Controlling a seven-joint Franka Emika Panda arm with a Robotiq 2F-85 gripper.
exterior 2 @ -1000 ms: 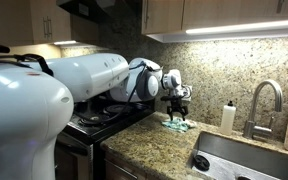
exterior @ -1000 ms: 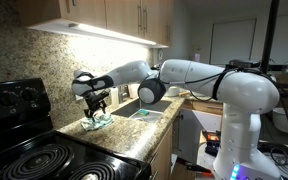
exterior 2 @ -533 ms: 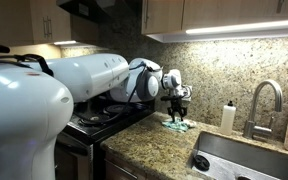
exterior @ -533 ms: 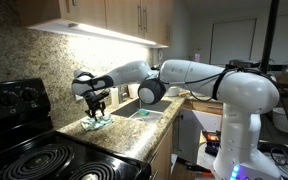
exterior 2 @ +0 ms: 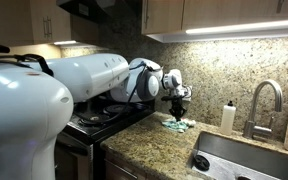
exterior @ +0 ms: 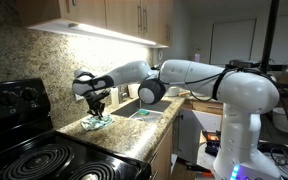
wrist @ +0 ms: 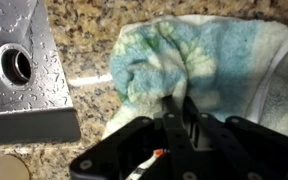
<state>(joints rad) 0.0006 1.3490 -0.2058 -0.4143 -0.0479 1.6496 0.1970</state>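
A white cloth with blue and green patches (wrist: 199, 55) lies crumpled on the speckled granite counter (wrist: 79, 25). My gripper (wrist: 179, 102) points down onto it, and the two dark fingers (wrist: 170, 110) stand pressed together with a raised fold of the cloth pinched between them. In both exterior views the gripper (exterior: 97, 108) (exterior 2: 177, 110) stands over the cloth (exterior: 98, 122) (exterior 2: 179, 126), close to the backsplash between the stove and the sink.
A black stove with coil burners (exterior: 29, 158) borders the counter on one side. A steel sink (exterior 2: 246, 160) with drain (wrist: 17, 64), a faucet (exterior 2: 265, 100) and a white soap bottle (exterior 2: 227, 117) lie on the other. Cabinets hang overhead.
The fingers have come together on the cloth, which now bunches up between them. The arm has stayed in place.
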